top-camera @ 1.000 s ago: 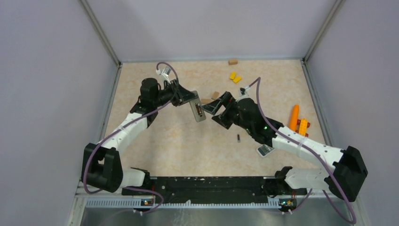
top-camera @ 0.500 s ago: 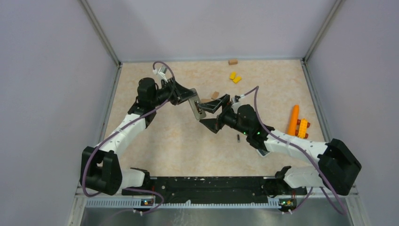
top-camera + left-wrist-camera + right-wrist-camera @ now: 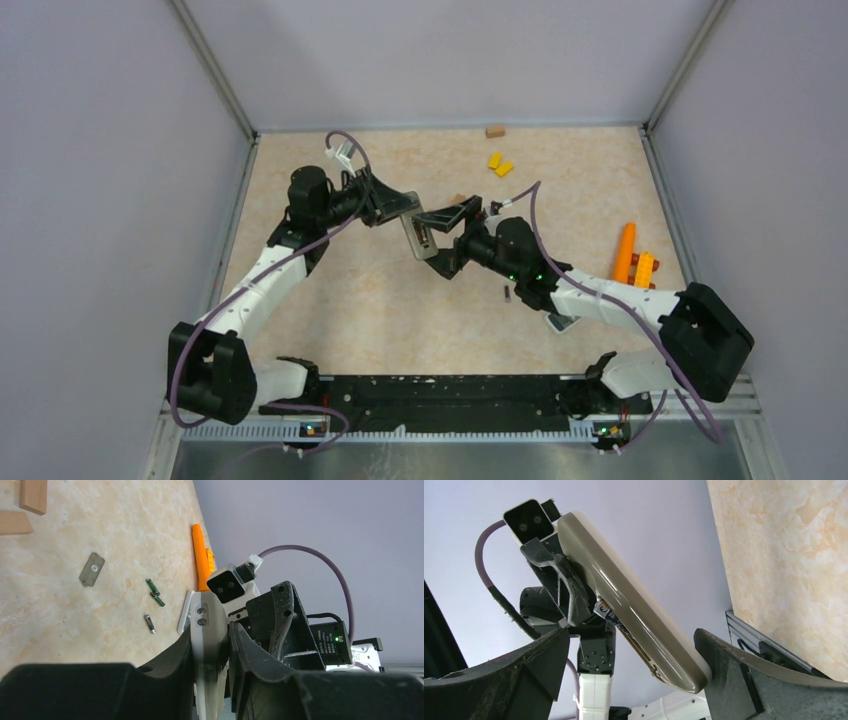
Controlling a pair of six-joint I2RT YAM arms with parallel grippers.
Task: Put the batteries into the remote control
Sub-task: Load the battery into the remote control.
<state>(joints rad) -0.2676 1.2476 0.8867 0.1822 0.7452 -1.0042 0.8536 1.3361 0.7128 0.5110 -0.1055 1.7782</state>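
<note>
While the left gripper (image 3: 405, 214) clamps the remote (image 3: 423, 238) by its far end, the right gripper (image 3: 441, 242) stands spread wide on either side of the free end.
Seen from above, the remote's long axis slants from far left toward the near edge, and its battery bay can be made out. Three batteries (image 3: 159, 601) lie on the table (image 3: 75, 610), well apart from both grippers, two end to end and one just beside them.
</note>
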